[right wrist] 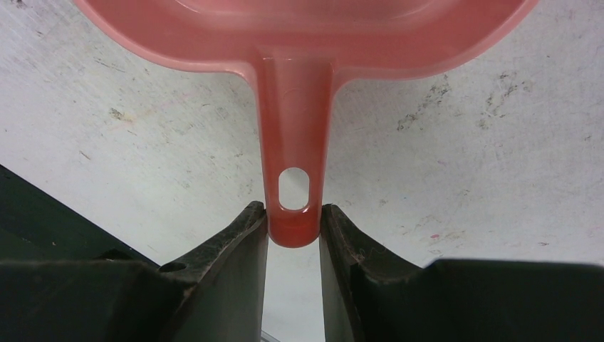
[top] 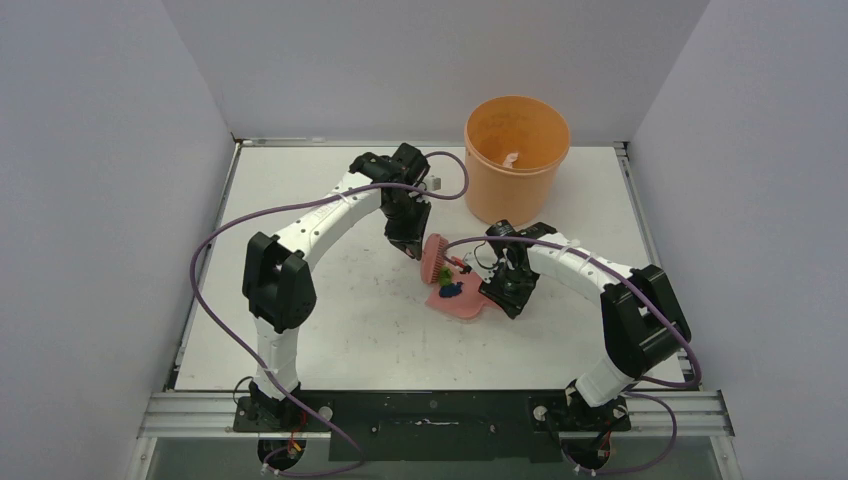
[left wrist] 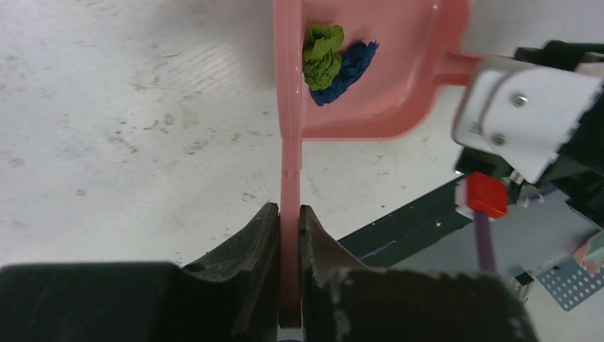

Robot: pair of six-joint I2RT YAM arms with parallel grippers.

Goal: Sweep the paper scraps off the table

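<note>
1. The table (top: 330, 330) is being shown from above as a white, scuffed top, with both arms being held over its middle.
2. The bucket (top: 516, 160), orange and upright, is being shown at about 1 o'clock from the table's middle, near the far edge. A white scrap (top: 511, 158) is being shown lying inside it.
3. The left arm (top: 320, 220) is being arched in from 8 o'clock and the right arm (top: 580, 265) from 4 o'clock. Their wrists are being held close together, just to the 3 o'clock side of the middle.
4. The dustpan (top: 462, 305), pink, is being held low on the table at 6 o'clock of the bucket, apart from it. Its handle is being pointed toward 3 o'clock.
5. The brush (top: 435, 260), also pink, is being held at the dustpan's 10 o'clock edge, right against its open mouth. Whether its bristles are touching the table cannot be told.
6. The left gripper (left wrist: 290, 214) is being pressed together on the brush's thin handle, which is being pinched edge-on between both fingers.
7. The right gripper (right wrist: 293, 214) is being clamped on the very end of the dustpan's handle, beside the hanging hole.
8. The scraps are being carried inside the dustpan. A green wad (left wrist: 322, 53) and a dark blue wad (left wrist: 349, 71) are lying touching each other, the green one nearest the brush.
</note>
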